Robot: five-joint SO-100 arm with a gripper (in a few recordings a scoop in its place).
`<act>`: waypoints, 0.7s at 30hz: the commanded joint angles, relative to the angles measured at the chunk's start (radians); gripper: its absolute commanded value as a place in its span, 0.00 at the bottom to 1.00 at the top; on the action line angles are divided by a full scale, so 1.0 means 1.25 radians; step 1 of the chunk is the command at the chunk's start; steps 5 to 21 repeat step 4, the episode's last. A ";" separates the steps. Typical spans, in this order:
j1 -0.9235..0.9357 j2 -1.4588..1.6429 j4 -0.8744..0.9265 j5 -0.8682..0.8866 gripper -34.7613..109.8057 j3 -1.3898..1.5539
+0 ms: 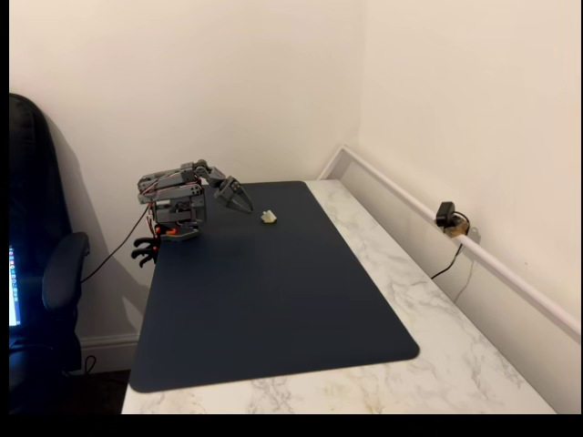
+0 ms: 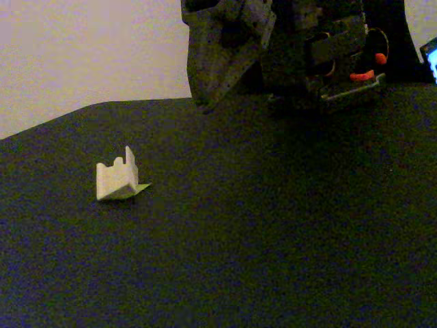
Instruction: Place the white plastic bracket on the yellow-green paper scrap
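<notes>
The white plastic bracket [image 1: 269, 217] [image 2: 116, 179] rests upright on the dark mat near its far edge. A corner of the yellow-green paper scrap [image 2: 141, 187] pokes out from under its lower right side, so the bracket lies on the scrap. My gripper [image 1: 242, 199] [image 2: 205, 102] hangs just above the mat, a short way to the left of the bracket in a fixed view [image 1: 269, 217] and apart from it. Its jaws are pressed together with nothing between them. The grey arm is folded back over its base [image 1: 178, 218].
The dark blue mat [image 1: 273, 300] covers most of the marble table [image 1: 437, 364]. A small camera [image 1: 445, 217] with a cable sits on the wall ledge at the right. A black chair [image 1: 41, 273] stands left of the table.
</notes>
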 commanded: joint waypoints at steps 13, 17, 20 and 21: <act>0.007 0.027 0.009 0.010 0.24 -0.007; 0.007 0.027 0.009 0.010 0.24 -0.007; 0.007 0.027 0.009 0.010 0.24 -0.007; 0.007 0.027 0.009 0.010 0.24 -0.007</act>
